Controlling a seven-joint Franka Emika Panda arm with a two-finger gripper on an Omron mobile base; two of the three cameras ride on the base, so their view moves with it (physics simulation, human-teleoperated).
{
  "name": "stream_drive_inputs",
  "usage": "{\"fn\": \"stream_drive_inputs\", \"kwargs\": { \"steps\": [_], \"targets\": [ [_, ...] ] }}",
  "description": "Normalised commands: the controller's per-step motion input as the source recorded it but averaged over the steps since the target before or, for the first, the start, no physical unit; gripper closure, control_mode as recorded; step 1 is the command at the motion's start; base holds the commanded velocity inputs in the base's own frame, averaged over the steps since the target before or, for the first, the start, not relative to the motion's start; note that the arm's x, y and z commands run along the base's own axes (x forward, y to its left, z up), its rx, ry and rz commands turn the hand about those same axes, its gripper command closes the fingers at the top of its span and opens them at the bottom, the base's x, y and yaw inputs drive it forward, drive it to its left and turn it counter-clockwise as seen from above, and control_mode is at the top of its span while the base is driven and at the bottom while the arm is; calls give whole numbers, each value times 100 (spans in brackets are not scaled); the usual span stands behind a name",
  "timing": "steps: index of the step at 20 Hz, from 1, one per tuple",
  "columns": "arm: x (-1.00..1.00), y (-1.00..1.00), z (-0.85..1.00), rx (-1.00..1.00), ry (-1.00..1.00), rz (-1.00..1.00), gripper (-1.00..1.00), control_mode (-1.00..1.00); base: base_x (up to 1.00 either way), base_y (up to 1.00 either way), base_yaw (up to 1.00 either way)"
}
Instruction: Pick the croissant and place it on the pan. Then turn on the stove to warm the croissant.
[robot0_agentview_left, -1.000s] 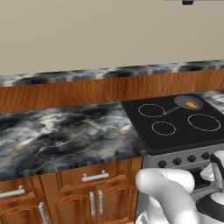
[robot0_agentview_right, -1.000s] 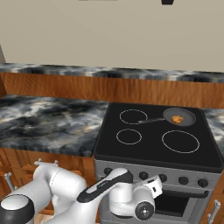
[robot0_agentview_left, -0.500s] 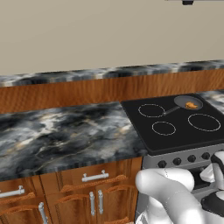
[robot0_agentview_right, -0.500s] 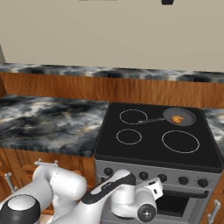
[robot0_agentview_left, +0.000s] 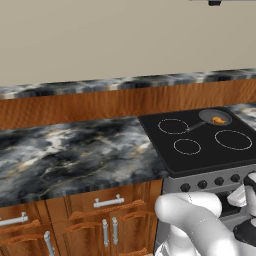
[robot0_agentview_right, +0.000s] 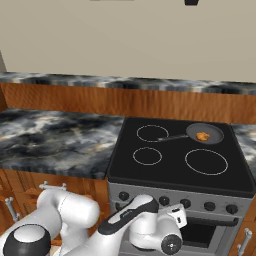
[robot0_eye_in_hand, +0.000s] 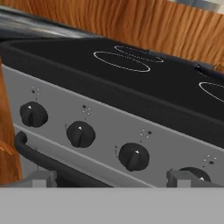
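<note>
The croissant (robot0_agentview_left: 218, 120) lies inside the pan (robot0_agentview_left: 215, 117), which sits on the far right burner of the stove (robot0_agentview_left: 200, 145); seen from the right base camera, the croissant (robot0_agentview_right: 202, 136) rests near the middle of the pan (robot0_agentview_right: 205, 133), whose thin handle points left toward the far left ring. The other three burner rings are bare.

The arm is folded low in front of the stove, its hand level with the steel front panel just below the row of knobs (robot0_agentview_right: 200, 205). In the hand view the jaws (robot0_eye_in_hand: 114, 178) stand apart, the two fingertips (robot0_eye_in_hand: 40, 178) at either side of the bottom edge, with nothing held between them. Straight ahead are four black knobs: the first (robot0_eye_in_hand: 33, 114) at far left, the second (robot0_eye_in_hand: 81, 134), the third (robot0_eye_in_hand: 134, 156) just above the gap between the tips, and a fourth partly hidden behind the right tip. A dark oven handle (robot0_eye_in_hand: 48, 160) runs under the knobs. No tip touches a knob.

A marbled dark bench (robot0_agentview_left: 70, 155) stretches left of the stove over wooden cabinets (robot0_agentview_left: 100, 222) with silver pulls.
</note>
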Motion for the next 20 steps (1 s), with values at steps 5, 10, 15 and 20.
{"fn": "stream_drive_inputs", "kwargs": {
  "steps": [5, 10, 15, 20],
  "targets": [
    [2, 0, 0, 9, -3, -2, -100, -100, 0, 0, 0],
    [5, 0, 0, 9, 0, -3, -100, -100, 0, 0, 0],
    [0, 1, 0, 8, 0, -8, -100, -100, 0, 0, 0],
    [0, 13, 0, 5, 0, -18, -100, -100, 0, 0, 0]
  ]
}}
